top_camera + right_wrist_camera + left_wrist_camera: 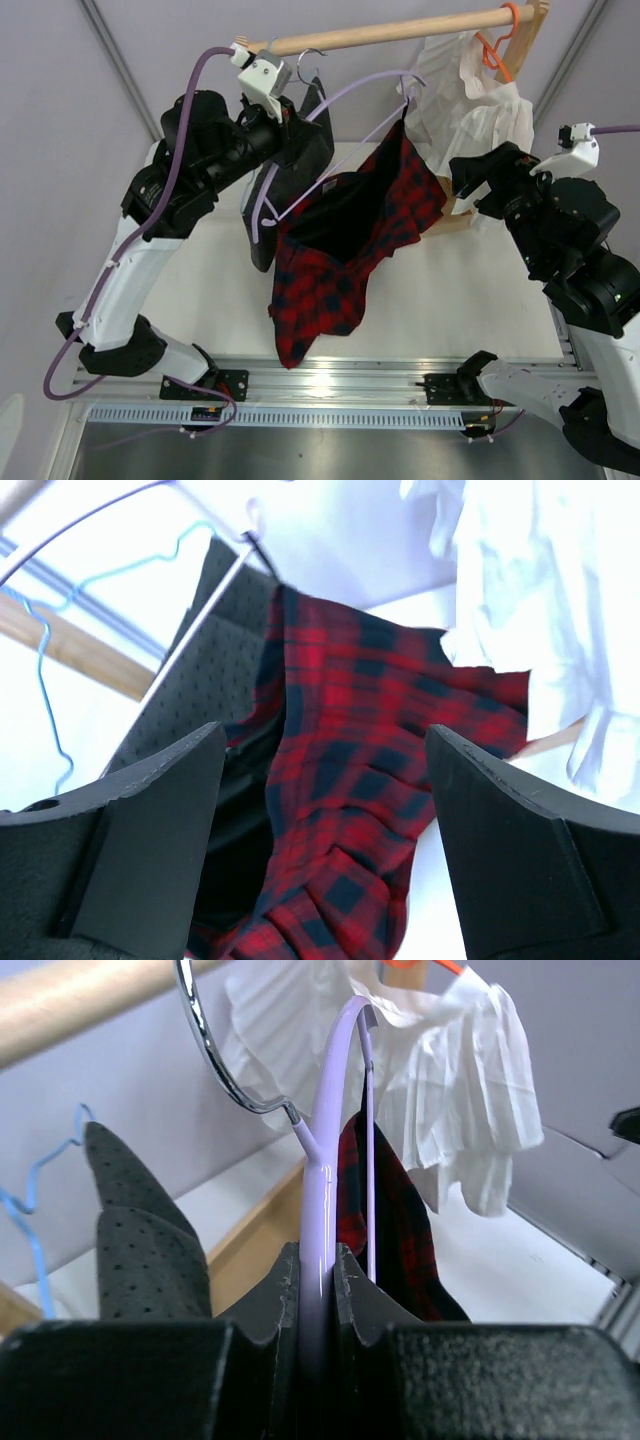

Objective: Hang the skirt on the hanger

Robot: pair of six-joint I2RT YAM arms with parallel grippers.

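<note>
The left gripper has its jaws pressed tight on the lilac hanger, pinching the plastic just below the neck. The hanger is held up in the air, steeply tilted, with one end high on the right and the other low on the left. Its silver hook sits close under the wooden rod; whether it touches the rod cannot be told.

The skirt hangs on the hanger. One corner of its waist is caught at the high right end and the waist runs down toward the low left end, gaping so the black lining shows. The plaid falls from there over the surface, its hem reaching toward the near edge.

The right gripper hangs just right of the skirt, apart from it, its jaws spread wide and facing the plaid.

A grey speckled garment hangs beside the left gripper on a blue hanger. Far right on the rod, a white ruffled garment hangs from an orange hanger.
</note>
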